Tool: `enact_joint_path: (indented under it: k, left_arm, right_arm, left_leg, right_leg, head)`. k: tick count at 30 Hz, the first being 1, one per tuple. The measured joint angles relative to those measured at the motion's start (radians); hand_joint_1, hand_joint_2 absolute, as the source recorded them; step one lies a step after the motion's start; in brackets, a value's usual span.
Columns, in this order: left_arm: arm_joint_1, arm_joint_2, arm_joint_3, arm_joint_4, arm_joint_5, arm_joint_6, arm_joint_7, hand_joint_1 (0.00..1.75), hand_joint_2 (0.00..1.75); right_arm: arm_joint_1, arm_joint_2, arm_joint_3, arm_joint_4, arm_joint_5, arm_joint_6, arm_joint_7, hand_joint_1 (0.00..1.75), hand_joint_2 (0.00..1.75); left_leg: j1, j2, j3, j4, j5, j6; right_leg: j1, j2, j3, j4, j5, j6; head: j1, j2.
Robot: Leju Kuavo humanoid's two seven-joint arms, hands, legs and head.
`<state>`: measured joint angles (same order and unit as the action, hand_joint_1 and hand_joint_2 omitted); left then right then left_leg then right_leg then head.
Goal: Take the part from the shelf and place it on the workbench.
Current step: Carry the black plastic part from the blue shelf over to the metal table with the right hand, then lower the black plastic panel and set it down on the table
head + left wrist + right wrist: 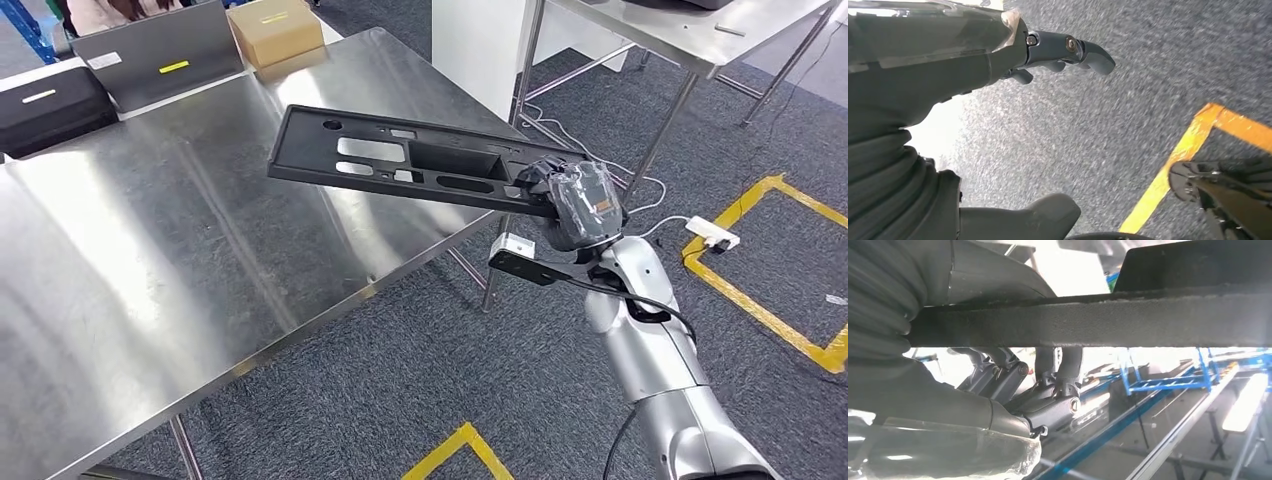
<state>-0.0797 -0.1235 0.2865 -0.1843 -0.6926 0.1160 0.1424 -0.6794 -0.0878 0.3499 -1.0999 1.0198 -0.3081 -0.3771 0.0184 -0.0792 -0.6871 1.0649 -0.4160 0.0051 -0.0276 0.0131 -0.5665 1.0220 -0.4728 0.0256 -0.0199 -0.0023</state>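
The part point(400, 160) is a long flat black plastic panel with several cut-outs. My right hand point(575, 200) grips it by its near end and holds it level in the air above the right side of the steel workbench point(150, 260), clear of the top. The right wrist view looks along the part's edge point(1098, 315), with my fingers point(1058, 375) curled under it. My left hand point(973, 55) hangs over the grey carpet, fingers apart, with nothing in it.
At the workbench's far edge stand a cardboard box point(275, 30), a grey bin point(160, 60) and a black case point(50, 105). A second steel table point(690, 40) stands to the right. Yellow floor tape point(770, 270) and a white power strip point(712, 235) lie on the carpet.
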Motion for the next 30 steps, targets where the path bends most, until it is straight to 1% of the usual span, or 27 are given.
enact_joint_path:
  k: [2, 3, 4, 5, 6, 8, 10, 11, 12, 13, 14, 15, 16, 17, 18, 19, 20, 21, 22, 23, 24, 25, 26, 27, 28, 29, 30]
  left_arm:
    - [-0.005, 0.0, 0.0, 0.0, -0.007, -0.003, 0.002, 0.0, 1.75]
    - [-0.008, 0.0, 0.0, 0.0, -0.009, -0.005, 0.002, 0.0, 1.75]
    - [-0.011, -0.001, 0.0, 0.0, -0.011, -0.007, 0.002, 0.0, 1.75]
    - [-0.012, -0.001, 0.0, 0.0, -0.014, -0.009, 0.002, 0.0, 1.75]
    - [-0.013, -0.002, 0.0, 0.0, -0.017, -0.011, 0.003, 0.0, 1.75]
    - [-0.013, -0.002, 0.0, 0.0, -0.021, -0.012, 0.003, 0.0, 1.75]
    - [-0.013, -0.002, 0.0, 0.0, -0.021, -0.012, 0.003, 0.0, 1.75]
    - [-0.013, -0.002, 0.0, 0.0, -0.022, -0.012, 0.004, 0.0, 1.75]
    - [-0.017, -0.001, 0.0, 0.0, -0.024, -0.012, 0.004, 0.0, 1.75]
    - [-0.022, -0.001, 0.0, 0.0, -0.026, -0.012, 0.005, 0.0, 1.75]
    - [-0.026, 0.0, 0.0, 0.0, -0.029, -0.012, 0.006, 0.0, 1.75]
    - [-0.029, 0.0, 0.0, 0.0, -0.03, -0.012, 0.007, 0.0, 1.75]
    - [-0.029, -0.001, 0.0, 0.0, -0.03, -0.012, 0.007, 0.0, 1.75]
    - [-0.03, -0.001, 0.0, 0.0, -0.031, -0.012, 0.007, 0.0, 1.75]
    - [-0.03, -0.002, 0.0, 0.0, -0.032, -0.012, 0.008, 0.0, 1.75]
    - [-0.031, -0.003, 0.0, 0.0, -0.035, -0.012, 0.008, 0.0, 1.75]
    - [-0.032, -0.003, 0.0, 0.0, -0.037, -0.013, 0.008, 0.0, 1.75]
    - [-0.031, -0.004, 0.0, 0.0, -0.038, -0.013, 0.009, 0.0, 1.75]
    - [-0.03, -0.004, 0.0, 0.0, -0.04, -0.013, 0.009, 0.0, 1.75]
    - [-0.029, -0.004, 0.0, 0.0, -0.04, -0.013, 0.009, 0.0, 1.75]
    - [-0.029, -0.004, 0.0, 0.0, -0.041, -0.012, 0.009, 0.0, 1.75]
    - [-0.029, -0.004, 0.0, 0.0, -0.041, -0.012, 0.01, 0.0, 1.75]
    - [-0.03, -0.004, 0.0, 0.0, -0.042, -0.012, 0.01, 0.0, 1.75]
    - [-0.03, -0.003, 0.0, 0.0, -0.042, -0.012, 0.01, 0.0, 1.75]
    - [-0.03, -0.003, 0.001, 0.0, -0.042, -0.012, 0.01, 0.0, 1.75]
    - [-0.028, -0.003, 0.001, 0.0, -0.042, -0.012, 0.01, 0.0, 1.75]
    - [-0.026, -0.002, 0.001, 0.0, -0.042, -0.012, 0.01, 0.0, 1.75]
  right_arm:
    - [-0.022, 0.022, 0.009, 0.042, 0.005, -0.006, -0.001, 1.73, 1.75]
    - [-0.029, 0.032, 0.014, 0.065, 0.009, -0.01, -0.003, 1.73, 1.75]
    - [-0.035, 0.042, 0.021, 0.088, 0.015, -0.013, -0.005, 1.73, 1.75]
    - [-0.041, 0.052, 0.029, 0.111, 0.021, -0.015, -0.008, 1.73, 1.75]
    - [-0.045, 0.061, 0.035, 0.129, 0.026, -0.016, -0.01, 1.73, 1.75]
    - [-0.049, 0.069, 0.042, 0.145, 0.031, -0.017, -0.014, 1.73, 1.75]
    - [-0.05, 0.07, 0.043, 0.146, 0.031, -0.017, -0.014, 1.73, 1.75]
    - [-0.053, 0.075, 0.047, 0.155, 0.033, -0.018, -0.015, 1.73, 1.75]
    - [-0.065, 0.087, 0.058, 0.176, 0.035, -0.021, -0.017, 1.73, 1.75]
    - [-0.08, 0.106, 0.073, 0.206, 0.037, -0.026, -0.018, 1.73, 1.75]
    - [-0.097, 0.125, 0.089, 0.237, 0.039, -0.03, -0.02, 1.73, 1.75]
    - [-0.111, 0.139, 0.101, 0.26, 0.039, -0.033, -0.02, 1.73, 1.75]
    - [-0.119, 0.146, 0.107, 0.274, 0.038, -0.034, -0.02, 1.73, 1.75]
    - [-0.122, 0.147, 0.109, 0.281, 0.037, -0.035, -0.021, 1.73, 1.75]
    - [-0.123, 0.148, 0.111, 0.288, 0.036, -0.036, -0.021, 1.73, 1.75]
    - [-0.124, 0.148, 0.113, 0.296, 0.034, -0.036, -0.022, 1.73, 1.75]
    - [-0.123, 0.148, 0.116, 0.304, 0.033, -0.036, -0.022, 1.73, 1.75]
    - [-0.122, 0.149, 0.119, 0.312, 0.033, -0.037, -0.022, 1.73, 1.75]
    - [-0.122, 0.15, 0.122, 0.318, 0.032, -0.037, -0.022, 1.73, 1.75]
    - [-0.123, 0.153, 0.124, 0.323, 0.032, -0.038, -0.022, 1.73, 1.75]
    - [-0.125, 0.156, 0.127, 0.326, 0.031, -0.038, -0.022, 1.73, 1.75]
    - [-0.127, 0.16, 0.129, 0.33, 0.03, -0.038, -0.022, 1.73, 1.75]
    - [-0.13, 0.164, 0.132, 0.333, 0.029, -0.039, -0.022, 1.73, 1.75]
    - [-0.132, 0.169, 0.135, 0.336, 0.028, -0.039, -0.022, 1.73, 1.75]
    - [-0.133, 0.175, 0.139, 0.34, 0.028, -0.039, -0.022, 1.73, 1.75]
    - [-0.134, 0.182, 0.143, 0.343, 0.027, -0.039, -0.022, 1.73, 1.75]
    - [-0.135, 0.189, 0.147, 0.346, 0.026, -0.04, -0.022, 1.73, 1.75]
  left_leg:
    - [-0.002, 0.052, -0.047, 0.108, -0.063, -0.004]
    - [-0.002, 0.063, -0.076, 0.175, -0.093, -0.005]
    - [-0.001, 0.067, -0.097, 0.225, -0.11, -0.006]
    - [-0.001, 0.07, -0.104, 0.245, -0.112, -0.005]
    - [-0.001, 0.071, -0.103, 0.248, -0.107, -0.005]
    - [-0.002, 0.073, -0.091, 0.229, -0.094, -0.004]
    - [-0.002, 0.074, -0.089, 0.225, -0.092, -0.004]
    - [-0.002, 0.077, -0.072, 0.197, -0.079, -0.002]
    - [-0.007, 0.098, -0.038, 0.136, -0.06, 0.005]
    - [-0.012, 0.108, -0.007, 0.074, -0.041, 0.014]
    - [-0.015, 0.115, 0.025, 0.011, -0.021, 0.025]
    - [-0.017, 0.117, 0.043, -0.027, -0.012, 0.036]
    - [-0.014, 0.099, 0.042, -0.032, -0.007, 0.043]
    - [-0.01, 0.089, 0.043, -0.035, -0.003, 0.048]
    - [-0.009, 0.078, 0.043, -0.036, -0.001, 0.05]
    - [-0.007, 0.065, 0.042, -0.036, 0.0, 0.052]
    - [-0.007, 0.052, 0.042, -0.036, 0.0, 0.052]
    - [-0.007, 0.038, 0.042, -0.035, 0.001, 0.052]
    - [-0.006, 0.024, 0.042, -0.035, 0.001, 0.051]
    - [-0.004, 0.011, 0.042, -0.033, 0.002, 0.049]
    - [-0.002, -0.001, 0.041, -0.032, 0.002, 0.046]
    - [-0.001, -0.012, 0.038, -0.029, 0.002, 0.04]
    - [-0.001, -0.022, 0.034, -0.028, 0.004, 0.033]
    - [-0.001, -0.031, 0.03, -0.029, 0.006, 0.024]
    - [0.0, -0.039, 0.026, -0.031, 0.01, 0.016]
    - [0.001, -0.046, 0.023, -0.033, 0.014, 0.01]
    - [0.001, -0.038, 0.02, -0.032, 0.013, 0.005]
  right_leg:
    - [0.006, -0.018, -0.002, -0.001, 0.002, -0.016]
    - [0.01, -0.029, -0.002, -0.001, 0.002, -0.021]
    - [0.014, -0.041, -0.003, 0.0, 0.002, -0.023]
    - [0.017, -0.053, -0.003, 0.0, 0.002, -0.024]
    - [0.019, -0.061, -0.003, 0.0, 0.001, -0.025]
    - [0.021, -0.067, -0.003, 0.0, 0.001, -0.025]
    - [0.021, -0.068, -0.003, 0.0, 0.001, -0.025]
    - [0.021, -0.071, -0.003, 0.0, 0.001, -0.025]
    - [0.027, -0.08, -0.005, 0.001, 0.0, -0.024]
    - [0.032, -0.097, -0.005, 0.0, -0.002, -0.022]
    - [0.039, -0.113, -0.006, 0.002, -0.005, -0.018]
    - [0.042, -0.113, -0.01, 0.008, -0.012, -0.012]
    - [0.04, -0.097, -0.019, 0.03, -0.027, -0.009]
    - [0.037, -0.069, -0.038, 0.072, -0.049, -0.008]
    - [0.031, -0.041, -0.065, 0.132, -0.076, -0.008]
    - [0.028, -0.027, -0.096, 0.202, -0.104, -0.008]
    - [0.024, -0.022, -0.122, 0.257, -0.121, -0.006]
    - [0.021, -0.02, -0.135, 0.282, -0.124, 0.0]
    - [0.016, -0.019, -0.13, 0.268, -0.11, 0.009]
    - [0.011, -0.014, -0.107, 0.214, -0.082, 0.02]
    - [0.004, 0.003, -0.075, 0.141, -0.051, 0.03]
    - [0.0, 0.023, -0.044, 0.077, -0.027, 0.036]
    - [-0.002, 0.039, -0.024, 0.032, -0.01, 0.036]
    - [-0.001, 0.049, -0.015, 0.011, -0.004, 0.032]
    - [0.003, 0.046, -0.014, 0.01, -0.003, 0.025]
    - [0.003, 0.035, -0.016, 0.009, 0.001, 0.018]
    - [0.001, 0.027, -0.015, 0.007, 0.003, 0.011]
  head:
    - [-0.004, 0.0]
    - [-0.006, 0.0]
    - [-0.006, 0.0]
    - [-0.006, 0.0]
    - [-0.006, 0.0]
    - [-0.006, 0.0]
    - [-0.006, 0.0]
    - [-0.006, 0.0]
    - [-0.006, 0.0]
    - [-0.006, 0.0]
    - [-0.005, 0.0]
    - [-0.005, 0.0]
    - [-0.005, 0.0]
    - [-0.004, 0.0]
    - [-0.004, 0.0]
    - [-0.004, 0.0]
    - [-0.004, 0.0]
    - [-0.004, 0.0]
    - [-0.004, 0.0]
    - [-0.004, 0.0]
    - [-0.004, 0.0]
    - [-0.003, 0.0]
    - [-0.003, 0.0]
    - [-0.003, 0.0]
    - [-0.003, 0.0]
    - [-0.005, 0.0]
    - [-0.004, 0.0]
